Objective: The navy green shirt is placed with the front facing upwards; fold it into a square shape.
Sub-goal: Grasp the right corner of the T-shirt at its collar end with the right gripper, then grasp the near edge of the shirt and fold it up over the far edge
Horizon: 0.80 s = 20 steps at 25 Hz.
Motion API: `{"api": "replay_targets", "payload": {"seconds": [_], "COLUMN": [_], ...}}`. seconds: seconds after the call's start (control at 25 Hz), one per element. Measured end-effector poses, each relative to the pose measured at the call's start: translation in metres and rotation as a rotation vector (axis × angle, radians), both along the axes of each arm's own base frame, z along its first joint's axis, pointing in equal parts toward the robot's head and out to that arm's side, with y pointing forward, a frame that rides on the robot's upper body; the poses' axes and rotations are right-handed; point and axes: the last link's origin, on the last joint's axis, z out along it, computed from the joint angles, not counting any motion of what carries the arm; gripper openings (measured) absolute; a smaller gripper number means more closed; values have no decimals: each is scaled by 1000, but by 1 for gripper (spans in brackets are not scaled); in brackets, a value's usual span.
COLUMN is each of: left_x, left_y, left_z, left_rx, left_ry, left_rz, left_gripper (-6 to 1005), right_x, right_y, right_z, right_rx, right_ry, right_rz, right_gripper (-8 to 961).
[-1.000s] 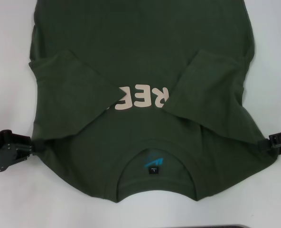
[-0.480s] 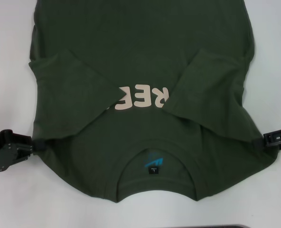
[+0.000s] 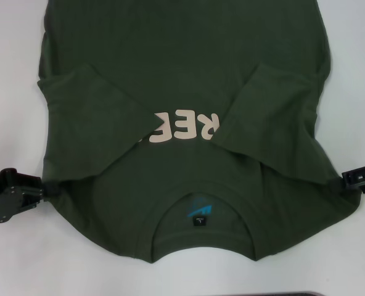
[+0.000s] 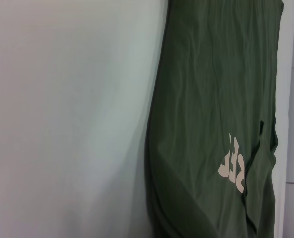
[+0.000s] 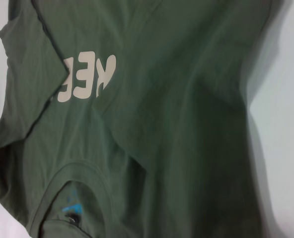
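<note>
The navy green shirt (image 3: 182,80) lies flat on the white table (image 3: 16,259), collar toward me, with its blue and black neck label (image 3: 199,216) showing. Both sleeves are folded inward over the chest, so only part of the cream lettering (image 3: 182,128) shows. My left gripper (image 3: 42,188) rests at the shirt's left shoulder edge, low on the table. At the right shoulder edge sits my right gripper (image 3: 345,181). The left wrist view shows the shirt (image 4: 211,119) from the side. The right wrist view shows its collar (image 5: 72,198) and lettering (image 5: 87,74).
White table surface (image 3: 355,259) borders the shirt on the left, right and near sides. A dark strip (image 3: 275,293) runs along the bottom edge of the head view. The shirt's far hem runs out of view.
My right gripper has closed slightly at the shirt's edge. My left gripper has slipped a little lower. The shirt lies the same.
</note>
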Motion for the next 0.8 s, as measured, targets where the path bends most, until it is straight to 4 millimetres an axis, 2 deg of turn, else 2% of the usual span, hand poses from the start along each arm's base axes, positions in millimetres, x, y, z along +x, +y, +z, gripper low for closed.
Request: {"api": "replay_targets", "payload": {"seconds": [0.08, 0.48, 0.6, 0.8], "left_x": [0, 0, 0, 0], "left_y": [0, 0, 0, -1], "left_z": [0, 1, 1, 1], "left_rx": [0, 4, 4, 1], "left_ry": [0, -5, -6, -5], "left_rz": [0, 3, 2, 3], "left_gripper": [63, 63, 63, 63], "right_x": [-1, -1, 1, 2], "right_y": [1, 1, 0, 0], "right_z": [0, 3, 6, 8], "right_rx": [-2, -12, -14, -13], "right_ry": [-4, -14, -18, -21], "right_rz": [5, -2, -7, -11], "right_gripper": [708, 476, 267, 52]}}
